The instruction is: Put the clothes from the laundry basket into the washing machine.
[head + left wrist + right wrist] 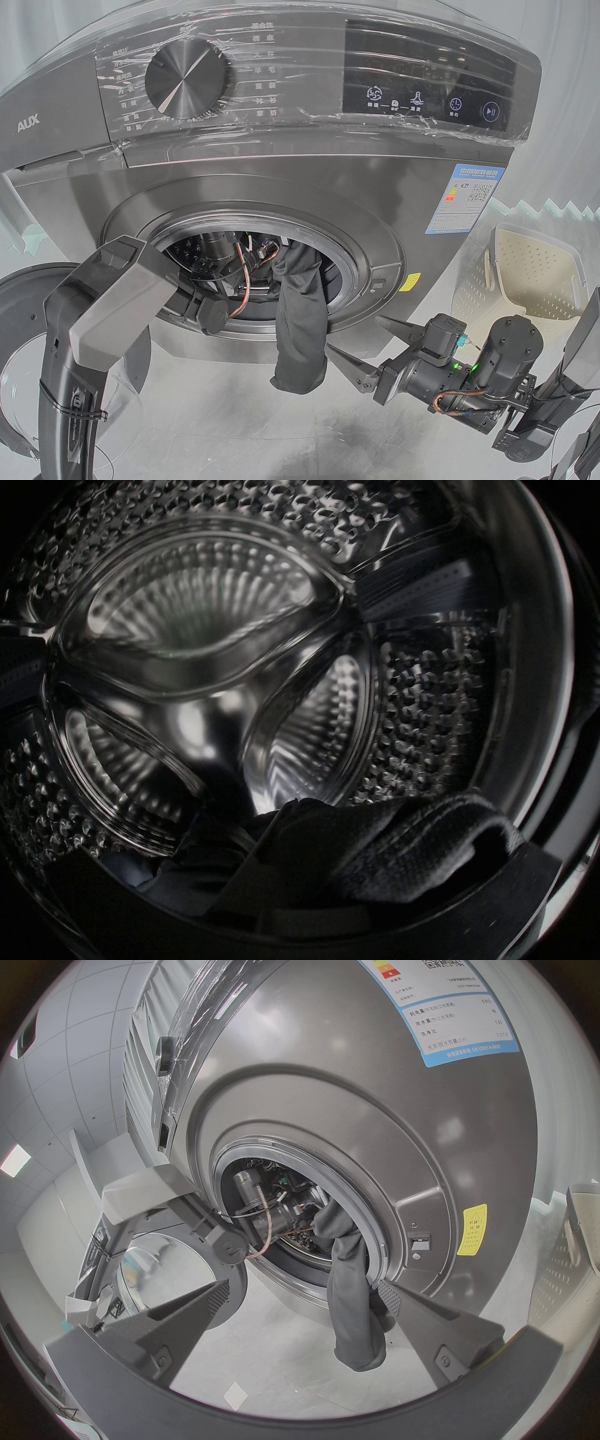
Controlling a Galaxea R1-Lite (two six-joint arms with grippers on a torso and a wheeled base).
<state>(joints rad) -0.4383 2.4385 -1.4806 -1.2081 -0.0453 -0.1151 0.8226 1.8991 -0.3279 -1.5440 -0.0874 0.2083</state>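
**Head view: dark garment half in, half out of washing machine**

Washing machine (350, 187) is brushed grey metal with a round front opening. Clear wrinkled film covers the panel and the ribbed metal dial (186, 78). The round door (19, 350) is swung open at 9 o'clock of the opening.

Dark garment (301, 325), soft matte knit, is draped over the opening's rim at about 5 o'clock. Its long limp end hangs outside toward the floor and its top is tucked inside.

Left arm (112, 300) reaches into the opening from 8 o'clock. The left claw is buried behind wrist, cables and cloth, but it grips the dark garment.

Right claw (353, 334) sits at 5 o'clock of the opening, just beside the hanging garment, with jaws spread apart and nothing in them.

Laundry basket (500, 240), cream perforated plastic, stands at 3 o'clock of the machine, cut off by the right arm.

Left wrist view shows the drum (425, 717), shiny dimpled steel with raised ribs. Dark folded cloth lies at its 6 o'clock, with edges lost in shadow.
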